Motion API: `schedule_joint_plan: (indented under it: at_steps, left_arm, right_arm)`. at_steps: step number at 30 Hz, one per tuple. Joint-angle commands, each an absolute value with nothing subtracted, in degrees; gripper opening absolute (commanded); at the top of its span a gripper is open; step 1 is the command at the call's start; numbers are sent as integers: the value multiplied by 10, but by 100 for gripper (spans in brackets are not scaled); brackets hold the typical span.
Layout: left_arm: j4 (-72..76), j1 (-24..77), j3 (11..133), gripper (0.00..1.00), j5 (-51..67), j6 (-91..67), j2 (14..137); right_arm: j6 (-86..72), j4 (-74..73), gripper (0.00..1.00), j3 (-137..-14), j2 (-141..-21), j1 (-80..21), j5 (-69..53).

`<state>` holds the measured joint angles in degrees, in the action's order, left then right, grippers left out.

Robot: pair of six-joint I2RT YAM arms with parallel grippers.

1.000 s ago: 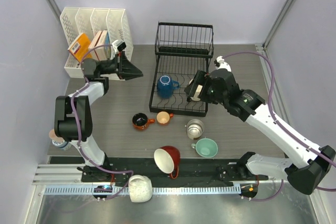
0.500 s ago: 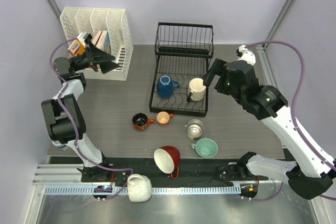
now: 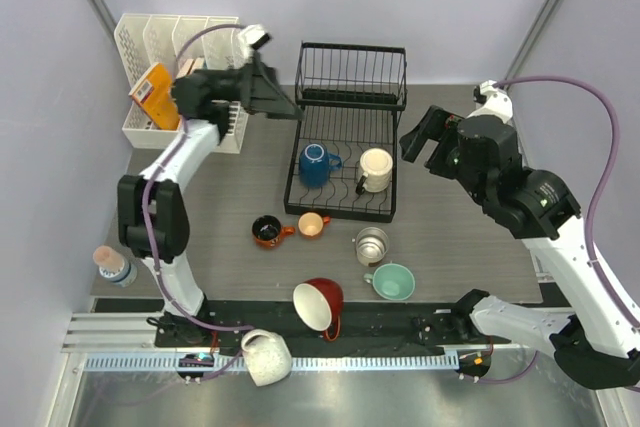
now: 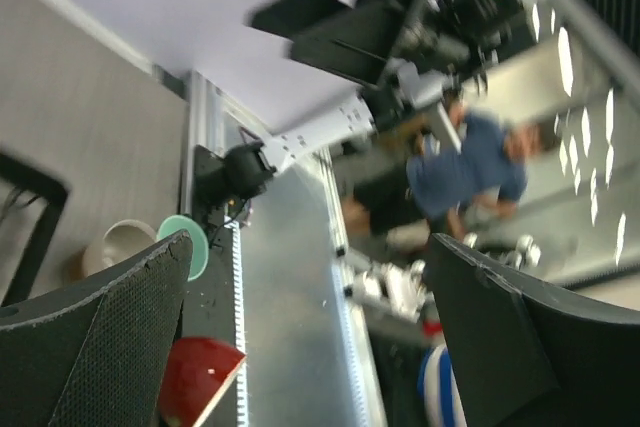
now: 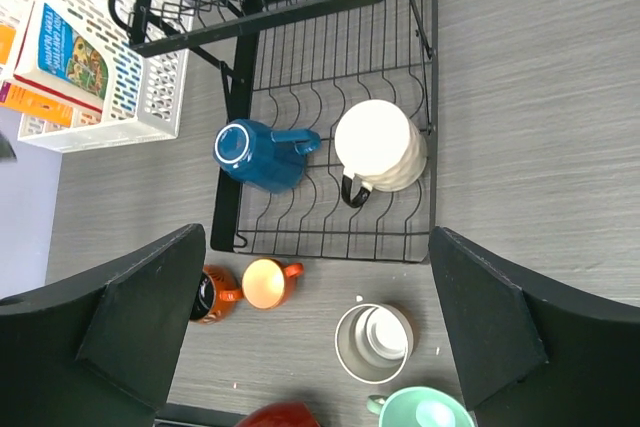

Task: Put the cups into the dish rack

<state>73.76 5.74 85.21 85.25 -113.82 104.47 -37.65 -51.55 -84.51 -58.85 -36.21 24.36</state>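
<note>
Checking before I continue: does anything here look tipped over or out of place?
Yes. The white mug lies on its side on the metal rail at the near edge. The red mug near it is tipped over on the black base strip.

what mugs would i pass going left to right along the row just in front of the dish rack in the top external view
black mug → peach mug → steel mug

Bright even light; left wrist view motion-blurred, glary.
</note>
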Motion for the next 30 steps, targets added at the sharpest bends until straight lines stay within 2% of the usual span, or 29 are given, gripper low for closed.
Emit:
schedule_joint_plan:
  at_steps: [1, 3, 5, 7, 10, 11, 14, 21, 23, 25, 26, 27, 28, 30]
  left_arm:
    - [886, 129, 993, 99, 957, -1300, 1079]
    - [886, 145, 1095, 99, 958, -1359, 1136]
    - [886, 172, 1188, 99, 959, -1354, 1195]
    - [886, 198, 1204, 100, 960, -1347, 1236]
    - [884, 202, 1273, 99, 961, -1340, 1248]
    - [884, 200, 1372, 99, 961, -1339, 1247]
    - [882, 200, 1478, 99, 961, -1303, 1235]
    - [868, 107, 1452, 99, 957, -1116, 1273]
    - [873, 92, 1503, 100, 958, -1118, 1349]
    - [871, 78, 1614, 99, 957, -1129, 1399]
    - [869, 76, 1617, 100, 958, -1117, 1407]
    - [866, 76, 1597, 99, 958, -1056, 1379]
    - [866, 76, 1517, 100, 957, -1004, 1354]
    - [841, 79, 1473, 99, 956, -893, 1290]
  right_arm:
    - [-349, -523, 100, -891, -584, -362, 260]
    - [-337, -526, 100, -896, -585, -362, 259]
    - [-334, -526, 100, -908, -587, -362, 258]
    - [-328, -514, 100, -919, -587, -362, 248]
    - [-327, -518, 100, -936, -581, -362, 243]
    - [-326, -518, 100, -936, -577, -362, 239]
    - [-327, -509, 100, -919, -567, -362, 228]
    - [-330, -461, 100, -873, -556, -362, 180]
    - [-327, -455, 100, -870, -558, -362, 177]
    - [-323, -452, 99, -869, -562, -362, 172]
    - [-320, -450, 100, -869, -569, -362, 163]
    - [-317, -449, 99, -874, -574, -361, 158]
    - [-315, -449, 99, -876, -580, -362, 150]
    - [-313, -448, 100, -887, -593, -362, 143]
